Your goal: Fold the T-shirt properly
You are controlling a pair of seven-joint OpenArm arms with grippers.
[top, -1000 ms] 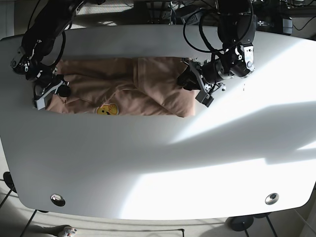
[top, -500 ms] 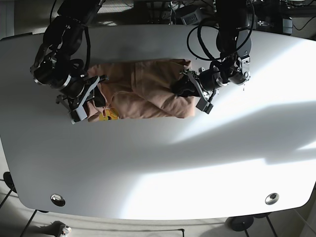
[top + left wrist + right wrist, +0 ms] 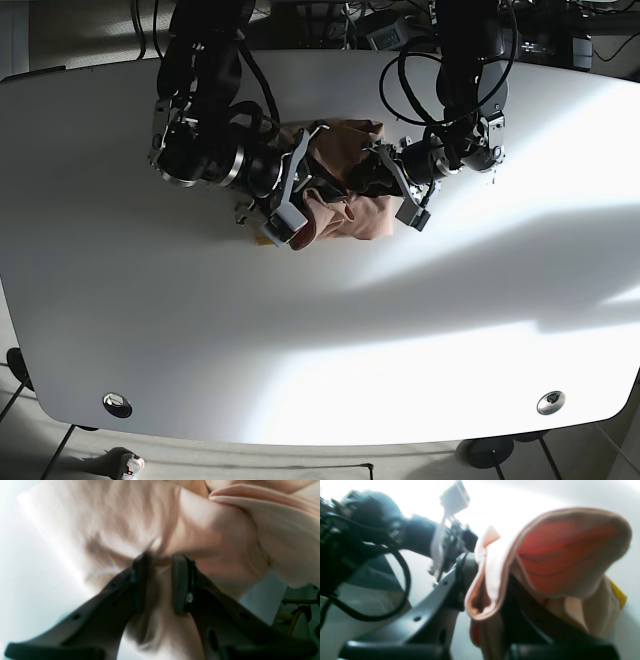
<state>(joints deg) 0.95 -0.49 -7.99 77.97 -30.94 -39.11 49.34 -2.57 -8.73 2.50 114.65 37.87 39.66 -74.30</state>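
Your T-shirt [image 3: 345, 190] sits bunched at the counter's [image 3: 320, 330] upper centre. Both sets of fingers, right [image 3: 482, 590] and left [image 3: 160, 580], pinch soft, limp cloth; hold hems, since loose layers slip.

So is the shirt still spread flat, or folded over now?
Being folded, not flat: the T-shirt is bunched mid-table, one end lifted in the right gripper toward the left gripper.

A white table [image 3: 330, 340] fills most of the base view, crossed by bands of sunlight and shadow. A round metal fitting [image 3: 117, 405] sits near its front left corner, another [image 3: 550, 402] near its front right corner. Black cables [image 3: 385, 25] cluster beyond the far edge.
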